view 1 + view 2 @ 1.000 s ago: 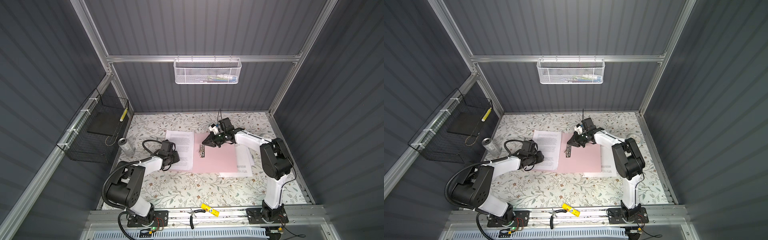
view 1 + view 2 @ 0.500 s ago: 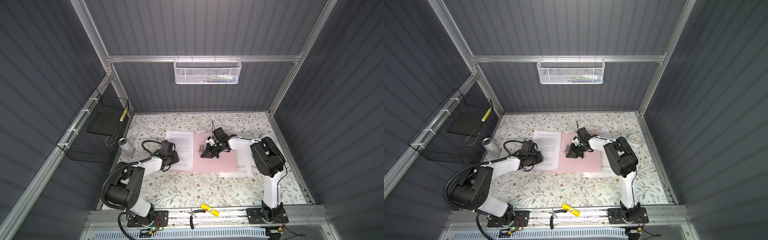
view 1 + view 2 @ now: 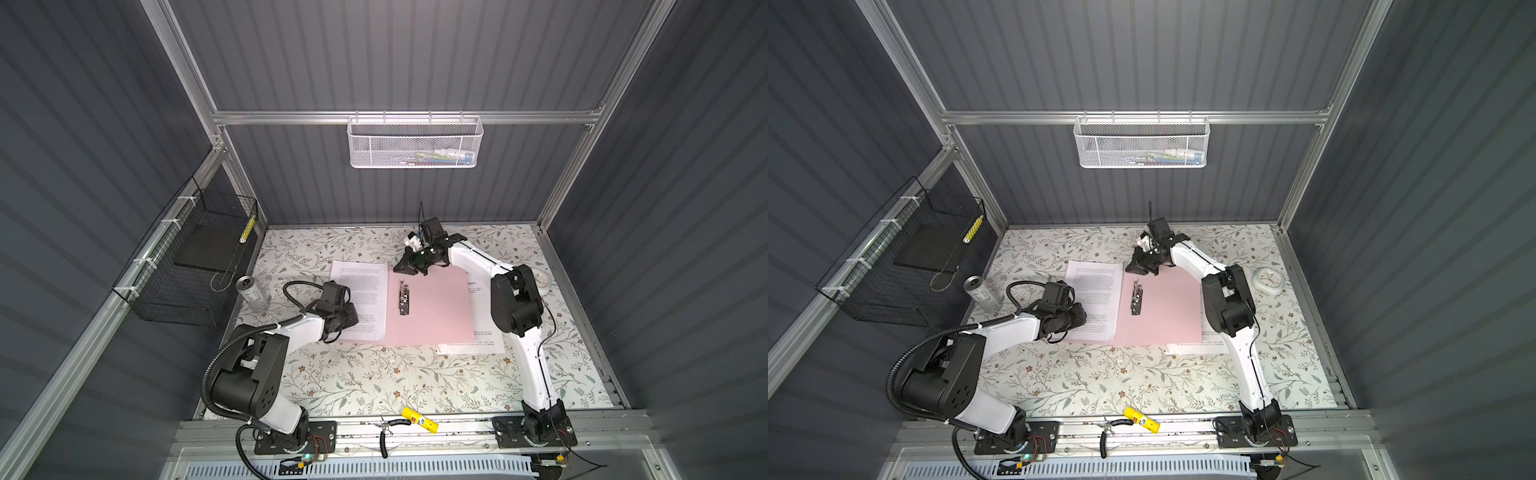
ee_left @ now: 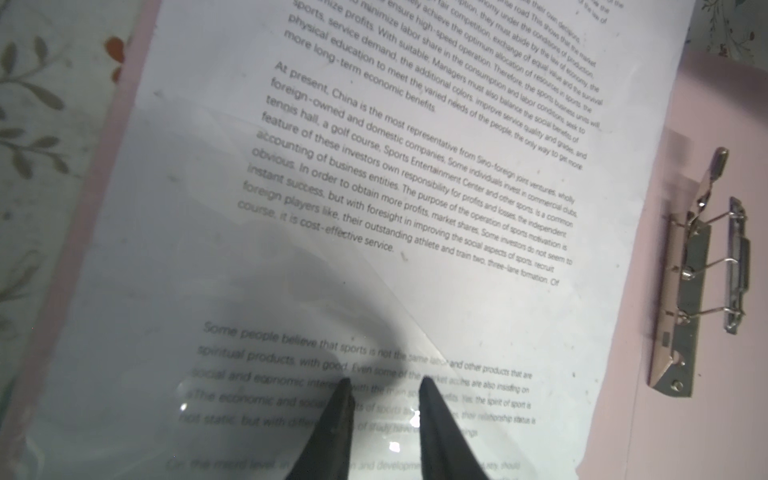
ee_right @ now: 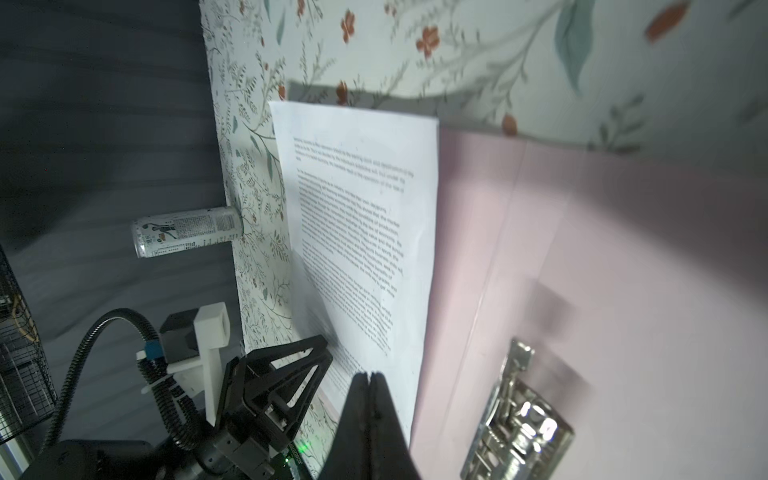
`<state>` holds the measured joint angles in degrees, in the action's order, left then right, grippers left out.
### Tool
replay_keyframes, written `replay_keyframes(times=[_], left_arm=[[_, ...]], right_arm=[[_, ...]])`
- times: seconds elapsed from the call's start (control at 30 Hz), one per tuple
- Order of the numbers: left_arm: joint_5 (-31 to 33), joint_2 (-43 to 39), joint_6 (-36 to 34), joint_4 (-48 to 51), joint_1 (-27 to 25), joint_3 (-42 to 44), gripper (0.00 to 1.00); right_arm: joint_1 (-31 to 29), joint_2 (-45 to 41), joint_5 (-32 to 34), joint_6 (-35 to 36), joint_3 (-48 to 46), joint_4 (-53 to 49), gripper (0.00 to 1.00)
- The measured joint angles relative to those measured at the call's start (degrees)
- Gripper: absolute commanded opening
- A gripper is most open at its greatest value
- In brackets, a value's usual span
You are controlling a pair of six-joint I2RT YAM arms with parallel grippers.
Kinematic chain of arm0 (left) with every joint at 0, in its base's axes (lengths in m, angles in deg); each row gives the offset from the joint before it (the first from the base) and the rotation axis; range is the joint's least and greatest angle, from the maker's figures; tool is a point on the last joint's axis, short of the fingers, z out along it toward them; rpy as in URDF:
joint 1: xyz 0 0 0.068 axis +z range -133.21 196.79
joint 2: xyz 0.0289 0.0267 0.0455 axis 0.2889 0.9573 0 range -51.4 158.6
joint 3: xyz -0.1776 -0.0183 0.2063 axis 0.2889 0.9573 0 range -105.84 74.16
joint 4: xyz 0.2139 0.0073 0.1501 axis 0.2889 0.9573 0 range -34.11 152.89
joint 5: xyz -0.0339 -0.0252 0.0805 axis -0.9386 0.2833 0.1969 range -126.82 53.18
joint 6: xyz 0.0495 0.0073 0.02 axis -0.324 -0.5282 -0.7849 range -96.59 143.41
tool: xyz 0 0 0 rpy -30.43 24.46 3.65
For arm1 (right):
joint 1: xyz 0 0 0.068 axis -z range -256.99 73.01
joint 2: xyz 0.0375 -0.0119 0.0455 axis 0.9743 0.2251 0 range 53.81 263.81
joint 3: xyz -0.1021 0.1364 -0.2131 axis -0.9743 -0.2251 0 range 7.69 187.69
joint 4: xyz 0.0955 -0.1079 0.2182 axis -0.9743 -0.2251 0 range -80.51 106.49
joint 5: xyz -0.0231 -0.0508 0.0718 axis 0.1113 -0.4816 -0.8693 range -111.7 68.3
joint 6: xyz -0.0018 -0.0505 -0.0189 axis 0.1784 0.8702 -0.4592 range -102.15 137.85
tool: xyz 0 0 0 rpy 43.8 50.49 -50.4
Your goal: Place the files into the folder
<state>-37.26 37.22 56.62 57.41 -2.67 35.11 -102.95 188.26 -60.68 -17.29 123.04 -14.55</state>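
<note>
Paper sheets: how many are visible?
2. One sheet lies on the left half of the open folder, under the left hand; another sheet sticks out from beneath its right edge. More may be stacked or hidden.

Overhead stereo pair, close wrist views

Pink folder (image 3: 432,309) open flat on the desk (image 3: 374,382), files (image 3: 360,297) on and under it.
One printed white sheet lies flat on the left flap, just beside the metal clip (image 3: 404,297); more sheets (image 3: 471,345) stick out beneath the right flap.
</note>
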Motion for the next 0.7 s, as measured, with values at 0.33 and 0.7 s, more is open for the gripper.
replay_keyframes(times=[0.33,0.7], left_arm=[[0.72,-3.15,-0.15,5.9,0.0,0.15,0.36],[0.87,-16.98,-1.92,6.21,0.0,0.13,0.55]], right_arm=[[7.13,-23.5,8.39,6.12,-23.08,-3.04,0.58],[13.73,-40.46,25.81,9.86,-44.22,-1.66,0.67]])
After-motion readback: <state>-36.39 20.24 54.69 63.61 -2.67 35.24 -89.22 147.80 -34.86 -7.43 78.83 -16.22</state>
